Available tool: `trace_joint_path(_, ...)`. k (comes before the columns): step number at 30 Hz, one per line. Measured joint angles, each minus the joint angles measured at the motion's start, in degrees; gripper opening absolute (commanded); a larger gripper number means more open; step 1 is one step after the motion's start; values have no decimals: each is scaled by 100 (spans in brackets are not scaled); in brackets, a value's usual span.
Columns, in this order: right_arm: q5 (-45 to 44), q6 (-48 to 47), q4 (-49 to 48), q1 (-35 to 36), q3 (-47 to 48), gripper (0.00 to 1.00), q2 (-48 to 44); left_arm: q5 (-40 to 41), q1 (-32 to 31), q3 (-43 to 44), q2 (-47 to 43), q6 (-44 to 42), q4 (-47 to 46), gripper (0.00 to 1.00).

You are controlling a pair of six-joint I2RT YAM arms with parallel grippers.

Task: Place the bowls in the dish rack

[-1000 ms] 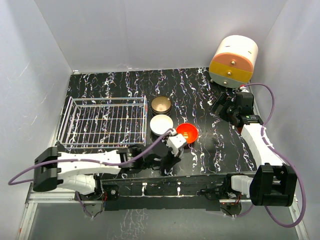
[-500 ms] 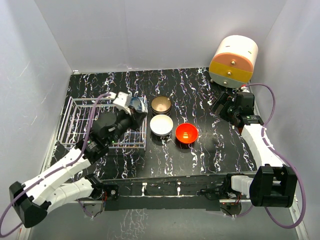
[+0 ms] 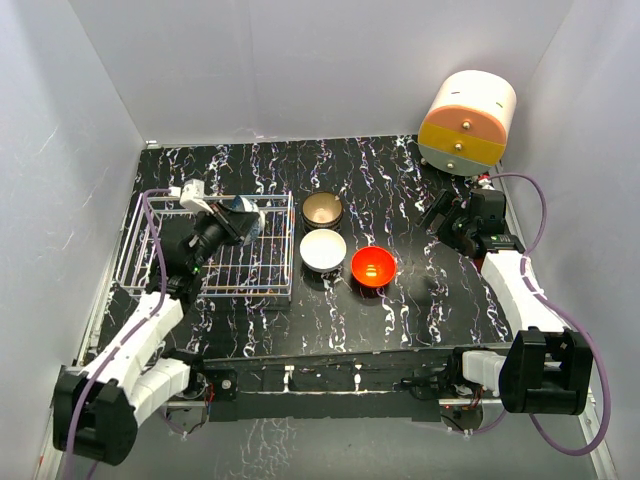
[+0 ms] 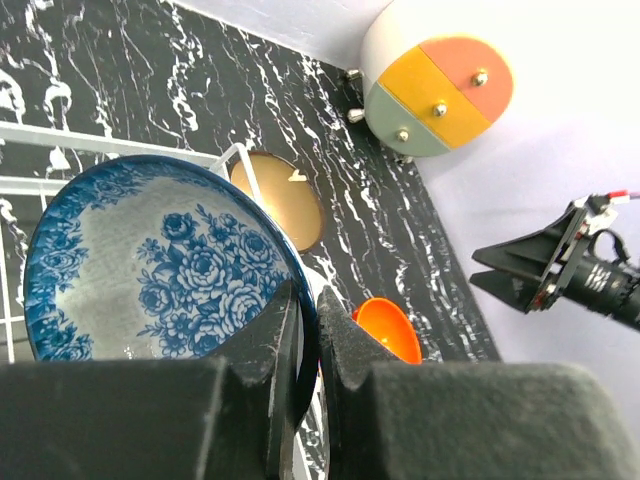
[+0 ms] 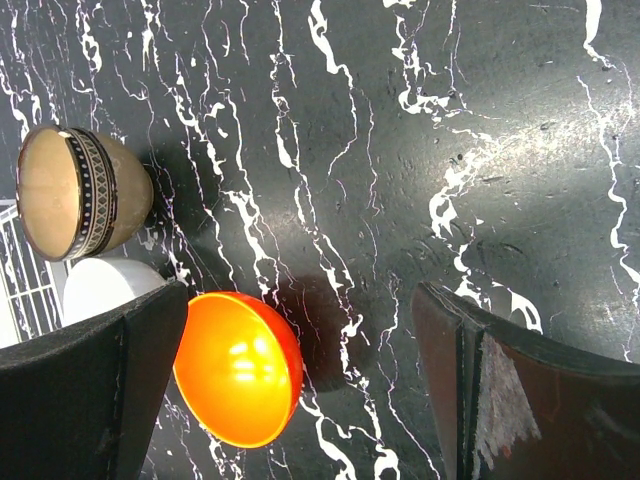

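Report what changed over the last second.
The left gripper, shut on the blue-and-white bowl, swung left from beside the red bowl to over the dish rack. The right gripper stayed open; red bowl, white bowl and brown bowl stayed put.

Bowls, 4: 1 blue-and-white bowl (image 4: 150,260), 1 brown bowl (image 3: 322,209), 1 white bowl (image 3: 323,250), 1 red bowl (image 3: 373,266). Rack (image 3: 240,265), 1. Cabinet (image 3: 467,122), 1, with 3 knobs (image 4: 440,108). Arms (image 3: 140,335), 2; grippers, 2: left gripper (image 4: 308,300), right gripper (image 5: 300,300).
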State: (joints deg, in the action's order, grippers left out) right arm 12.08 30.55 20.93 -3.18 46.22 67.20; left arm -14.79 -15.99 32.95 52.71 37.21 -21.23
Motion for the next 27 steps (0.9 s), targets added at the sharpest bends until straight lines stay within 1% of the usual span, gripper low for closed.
trace_joint_path(3,13,0,-4,0,-2,98,0,-507,420,-225,361,573,-619,0)
trace_joint_path(5,13,0,-17,0,-17,98,0,-914,629,-417,654,1034,-1252,0)
trace_joint_path(9,13,-2,-22,0,-68,98,-2,-1449,883,-839,1145,1867,-2422,0)
trace_joint_path(12,13,-2,-17,0,-103,98,-2,-1685,949,-1010,1506,2326,-3038,0)
trace_joint_path(17,9,-4,-20,0,-103,98,-7,-1899,955,-1034,1864,2754,-3685,0)
trace_joint_path(27,9,-7,-20,0,-103,98,-9,-2035,1056,-1196,2573,3154,-4398,0)
